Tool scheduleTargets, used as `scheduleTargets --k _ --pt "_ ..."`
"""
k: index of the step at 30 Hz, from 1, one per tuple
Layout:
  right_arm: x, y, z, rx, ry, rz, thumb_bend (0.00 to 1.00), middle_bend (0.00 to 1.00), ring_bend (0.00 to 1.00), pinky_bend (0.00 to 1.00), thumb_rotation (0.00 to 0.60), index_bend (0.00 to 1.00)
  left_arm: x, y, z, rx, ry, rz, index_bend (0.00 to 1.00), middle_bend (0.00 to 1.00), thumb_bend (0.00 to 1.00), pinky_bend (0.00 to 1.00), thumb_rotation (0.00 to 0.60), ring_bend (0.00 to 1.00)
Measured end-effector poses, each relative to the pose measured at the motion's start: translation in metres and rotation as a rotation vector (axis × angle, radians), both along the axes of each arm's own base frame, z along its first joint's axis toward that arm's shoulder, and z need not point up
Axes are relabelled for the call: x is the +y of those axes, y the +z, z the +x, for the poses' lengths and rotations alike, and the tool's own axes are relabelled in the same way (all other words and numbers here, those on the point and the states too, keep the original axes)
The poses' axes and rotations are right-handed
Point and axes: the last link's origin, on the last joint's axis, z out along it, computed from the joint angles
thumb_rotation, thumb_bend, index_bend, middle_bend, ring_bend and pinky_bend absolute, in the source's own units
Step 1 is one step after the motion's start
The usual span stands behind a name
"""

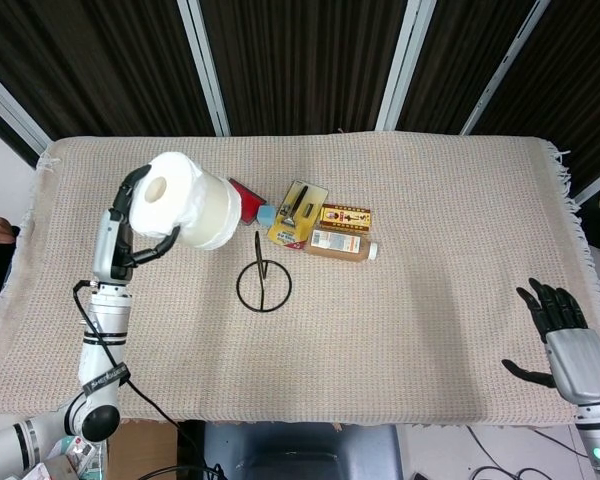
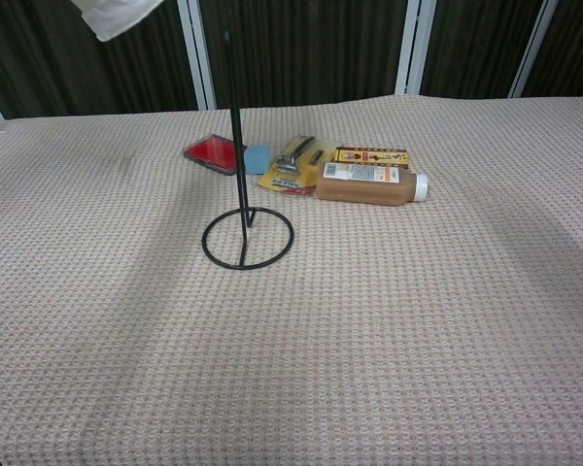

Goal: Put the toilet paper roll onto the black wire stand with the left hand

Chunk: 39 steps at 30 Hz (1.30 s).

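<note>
My left hand (image 1: 132, 232) holds the white toilet paper roll (image 1: 185, 201) high above the table, left of the black wire stand (image 1: 263, 281). The roll is tilted but roughly upright, its core hole facing the head camera. In the chest view only the roll's lower edge (image 2: 117, 15) shows at the top left, up and left of the tip of the stand's upright rod (image 2: 235, 136). The stand's ring base (image 2: 248, 238) sits on the cloth. My right hand (image 1: 565, 330) hovers open near the table's front right corner, holding nothing.
Behind the stand lie a red flat case (image 1: 248, 193), a small blue block (image 1: 266, 214), a razor on a yellow card (image 1: 296, 211), a small box (image 1: 346, 216) and a brown bottle on its side (image 1: 340, 244). A beige woven cloth (image 1: 430, 280) covers the table.
</note>
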Motion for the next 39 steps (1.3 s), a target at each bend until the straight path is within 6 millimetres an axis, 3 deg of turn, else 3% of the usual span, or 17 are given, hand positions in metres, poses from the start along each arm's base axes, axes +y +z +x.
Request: scheduleTargets --k 10,39 --pt "0.004 0.004 0.002 -0.013 0.015 0.002 0.07 0.00 0.00 0.00 0.600 0.00 -0.014 -0.022 0.007 0.081 -0.040 -0.054 0.68 0.81 0.77 1.00 0.600 0.80" --pt "0.005 0.005 0.001 -0.015 0.016 0.002 0.07 0.00 0.00 0.00 0.600 0.00 -0.015 -0.028 0.035 0.128 -0.080 -0.035 0.68 0.81 0.76 1.00 0.600 0.80"
